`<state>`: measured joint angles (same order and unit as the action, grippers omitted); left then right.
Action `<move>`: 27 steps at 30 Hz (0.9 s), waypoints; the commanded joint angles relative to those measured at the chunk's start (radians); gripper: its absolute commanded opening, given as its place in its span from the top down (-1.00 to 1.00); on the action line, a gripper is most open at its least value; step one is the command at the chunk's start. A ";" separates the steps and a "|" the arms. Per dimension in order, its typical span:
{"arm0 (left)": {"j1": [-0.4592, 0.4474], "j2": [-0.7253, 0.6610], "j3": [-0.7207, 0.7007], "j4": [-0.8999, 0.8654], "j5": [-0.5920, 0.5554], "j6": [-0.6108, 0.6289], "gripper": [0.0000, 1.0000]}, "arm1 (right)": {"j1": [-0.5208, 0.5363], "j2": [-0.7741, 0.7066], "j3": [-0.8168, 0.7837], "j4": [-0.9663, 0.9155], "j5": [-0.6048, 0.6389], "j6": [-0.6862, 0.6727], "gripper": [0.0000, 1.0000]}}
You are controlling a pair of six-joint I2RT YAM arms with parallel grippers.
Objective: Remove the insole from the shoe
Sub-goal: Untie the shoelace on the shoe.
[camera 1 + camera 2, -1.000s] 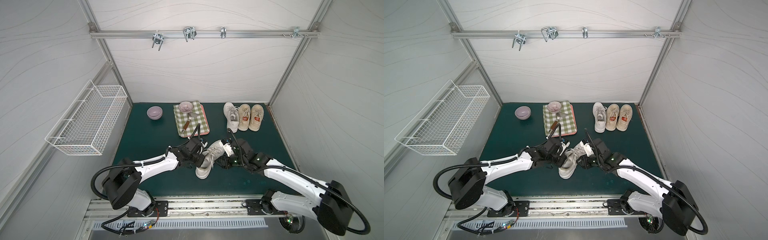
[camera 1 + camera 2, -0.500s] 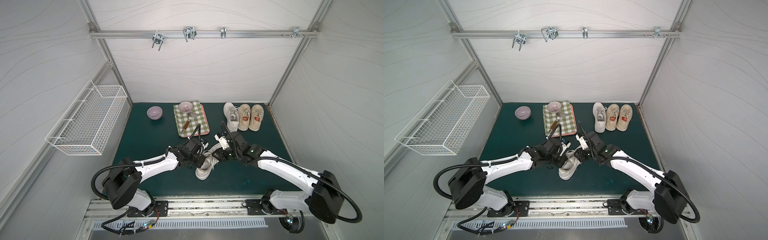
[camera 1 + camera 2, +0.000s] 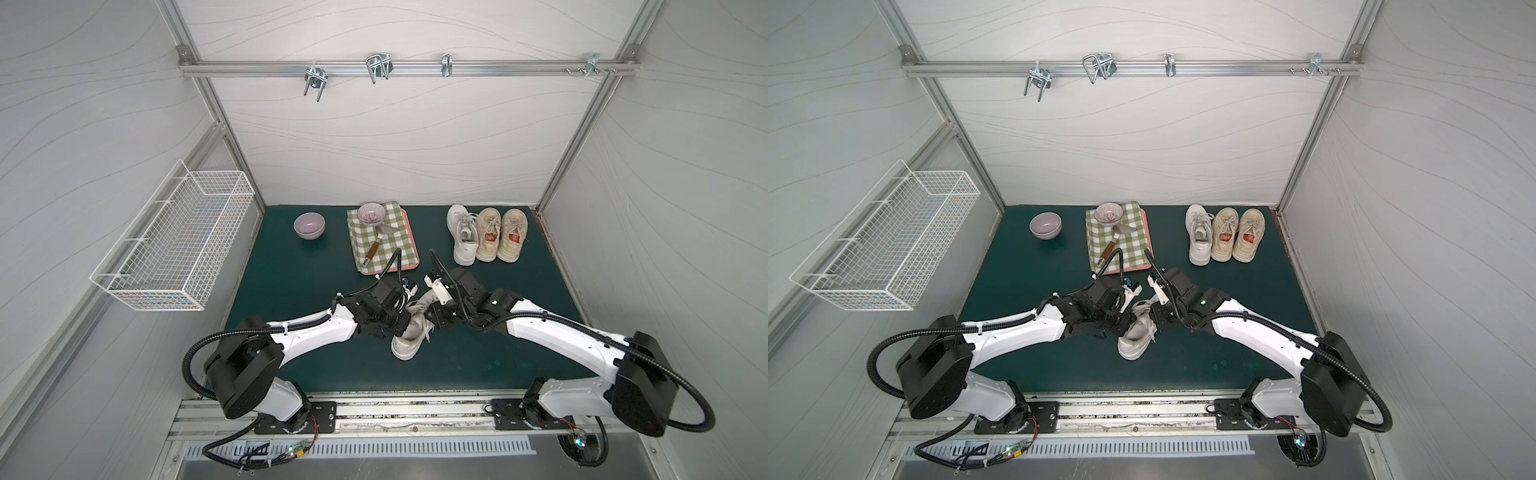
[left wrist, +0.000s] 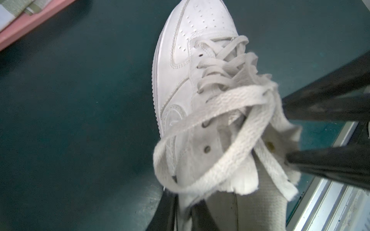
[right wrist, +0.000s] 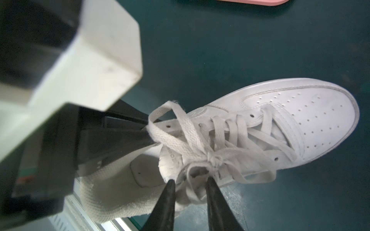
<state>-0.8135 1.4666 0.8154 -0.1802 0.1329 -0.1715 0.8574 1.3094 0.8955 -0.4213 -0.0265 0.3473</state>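
white sneaker lies on the desk, heel toward the front edge, insole apparently inside; left hand pinches one side of its opening, right hand straddles the other, whether clamped i cannot tell.

My left arm and right arm wear glossy white shells between black joints, each with a bulky black shoulder housing and a ribbed black hose looping beside it. Black screwed base plates carry me at the near edge. A small green light glows on my right wrist, and the fingers of my right gripper are plain black tapering wedges.
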 commanded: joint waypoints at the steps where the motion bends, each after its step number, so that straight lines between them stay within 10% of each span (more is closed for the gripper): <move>1: -0.002 -0.014 -0.010 0.049 0.020 0.004 0.65 | 0.006 0.014 0.029 -0.034 0.035 -0.001 0.42; 27: -0.001 -0.061 -0.042 0.068 -0.127 -0.037 0.81 | 0.018 -0.058 -0.004 -0.093 0.121 0.000 0.87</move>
<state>-0.8143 1.4345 0.7742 -0.1440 0.0502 -0.2096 0.8684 1.2808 0.9100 -0.4744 0.0635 0.3473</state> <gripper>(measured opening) 0.106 0.069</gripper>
